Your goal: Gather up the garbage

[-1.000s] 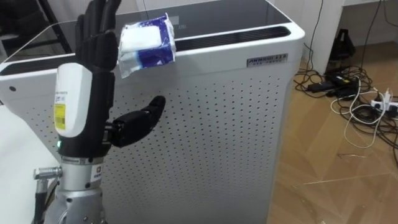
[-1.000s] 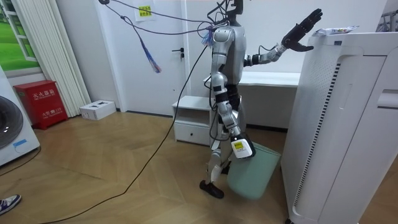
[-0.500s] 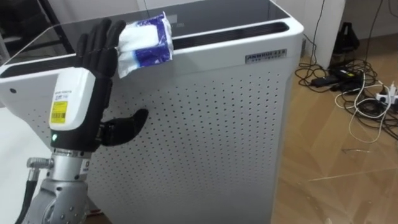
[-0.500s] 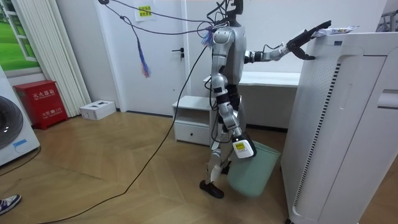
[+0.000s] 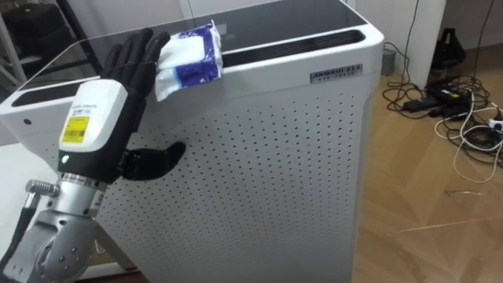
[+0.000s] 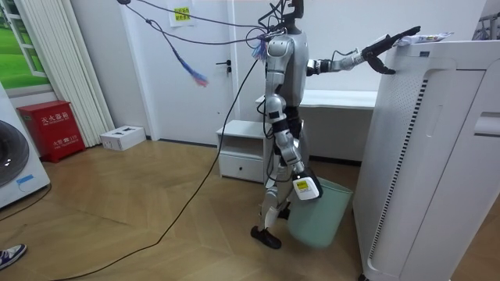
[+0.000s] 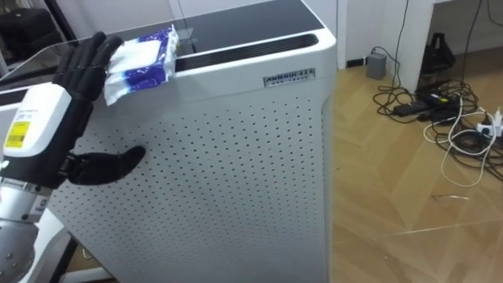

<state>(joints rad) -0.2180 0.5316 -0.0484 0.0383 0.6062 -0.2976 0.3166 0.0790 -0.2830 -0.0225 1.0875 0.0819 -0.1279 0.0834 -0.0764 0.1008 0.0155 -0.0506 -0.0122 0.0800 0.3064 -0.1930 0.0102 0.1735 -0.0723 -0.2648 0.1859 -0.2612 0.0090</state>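
Left hand (image 5: pixel 96 126), fingers spread wide, touches the tissue pack (image 5: pixel 189 56) atop the white appliance (image 5: pixel 299 157) on wood floor (image 5: pixel 440 228).

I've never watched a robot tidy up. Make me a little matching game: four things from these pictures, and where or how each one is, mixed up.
Things:
1. blue-and-white packet
2. left hand
3. green bin
4. cables

Places or states:
A. lying on the wooden floor, off to the right
B. resting on the top front edge of the white perforated cabinet
C. down low, close beside the robot
D. raised, fingers straight, right at the packet's side

Pairs: 1-B, 2-D, 3-C, 4-A
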